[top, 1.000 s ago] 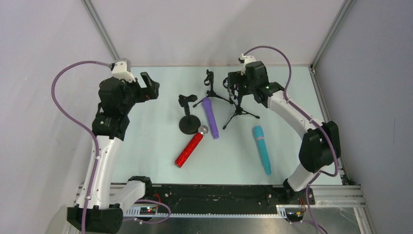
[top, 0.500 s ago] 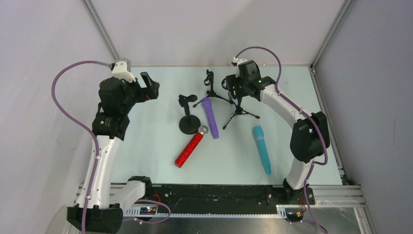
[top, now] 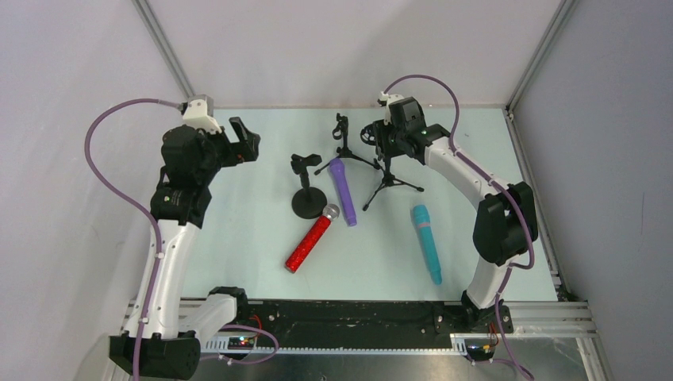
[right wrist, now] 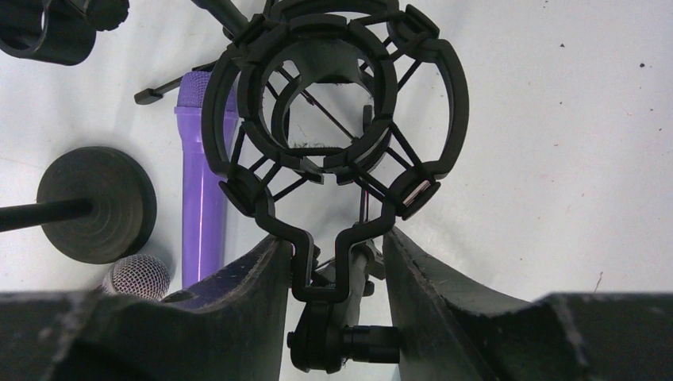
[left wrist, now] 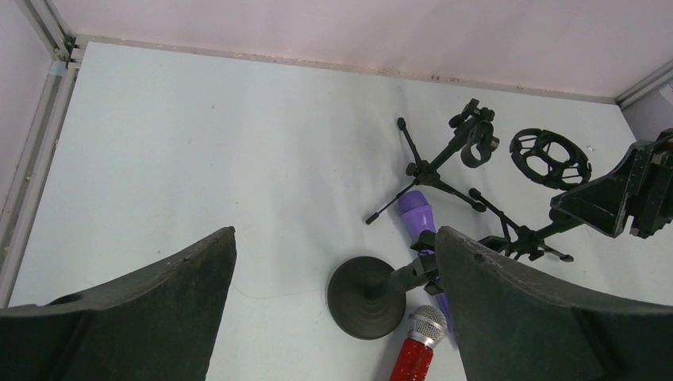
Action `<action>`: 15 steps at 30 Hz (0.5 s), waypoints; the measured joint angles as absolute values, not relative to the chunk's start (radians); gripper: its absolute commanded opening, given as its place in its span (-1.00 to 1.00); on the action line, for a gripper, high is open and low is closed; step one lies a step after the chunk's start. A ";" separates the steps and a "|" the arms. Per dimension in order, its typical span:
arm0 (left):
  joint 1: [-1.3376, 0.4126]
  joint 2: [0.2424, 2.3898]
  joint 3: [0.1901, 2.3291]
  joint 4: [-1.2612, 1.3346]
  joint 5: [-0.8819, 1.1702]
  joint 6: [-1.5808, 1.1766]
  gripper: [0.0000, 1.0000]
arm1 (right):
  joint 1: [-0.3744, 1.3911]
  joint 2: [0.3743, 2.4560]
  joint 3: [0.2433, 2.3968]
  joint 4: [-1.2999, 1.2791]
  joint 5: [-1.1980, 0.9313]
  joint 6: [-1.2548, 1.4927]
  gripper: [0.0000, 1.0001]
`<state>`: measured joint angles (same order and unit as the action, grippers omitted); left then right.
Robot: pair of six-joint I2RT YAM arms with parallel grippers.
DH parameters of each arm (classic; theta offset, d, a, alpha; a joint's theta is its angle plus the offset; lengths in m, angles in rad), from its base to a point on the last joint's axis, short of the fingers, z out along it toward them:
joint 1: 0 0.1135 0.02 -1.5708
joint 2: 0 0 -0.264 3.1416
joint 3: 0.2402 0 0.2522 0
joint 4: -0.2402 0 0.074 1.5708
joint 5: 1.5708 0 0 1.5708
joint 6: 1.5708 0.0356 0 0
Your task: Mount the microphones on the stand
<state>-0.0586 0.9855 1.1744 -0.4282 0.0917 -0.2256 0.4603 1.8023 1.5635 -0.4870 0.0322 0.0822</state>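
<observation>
On the pale table lie the three microphones: glittery red with a silver mesh head, purple and teal. A round-base stand stands beside the red one's head. A tripod stand with a clip is behind the purple one. My right gripper is shut on the neck below the shock-mount ring of the second tripod stand. High over the table's left side, my left gripper hangs open and empty, looking down at the round base.
Aluminium frame posts and grey walls close in the table at the back and sides. The purple microphone lies between the tripod legs and the round base. The teal microphone lies alone near the right arm's elbow.
My right gripper moved a little down over the shock-mount stand and its jaws closed on the mount's neck. The left arm and the microphones stayed put.
</observation>
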 measured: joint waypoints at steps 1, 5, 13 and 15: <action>-0.059 0.987 1.174 -0.428 0.091 -0.226 0.97 | 0.460 1.801 1.563 -0.486 0.030 0.083 -0.27; -0.059 0.991 1.174 -0.428 0.092 -0.226 0.97 | 0.460 1.794 1.562 -0.486 0.023 0.086 -0.32; -0.059 0.995 1.174 -0.428 0.092 -0.226 0.97 | 0.458 1.771 1.562 -0.498 0.025 0.086 -0.49; -0.059 0.995 1.174 -0.428 0.092 -0.226 0.97 | 0.456 1.765 1.562 -0.498 0.027 0.086 -0.55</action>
<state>-0.0586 0.9947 1.1744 -0.4282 0.0917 -0.2256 0.4561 1.7645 1.5616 -0.4976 0.0265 0.0864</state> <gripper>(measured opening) 0.985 0.446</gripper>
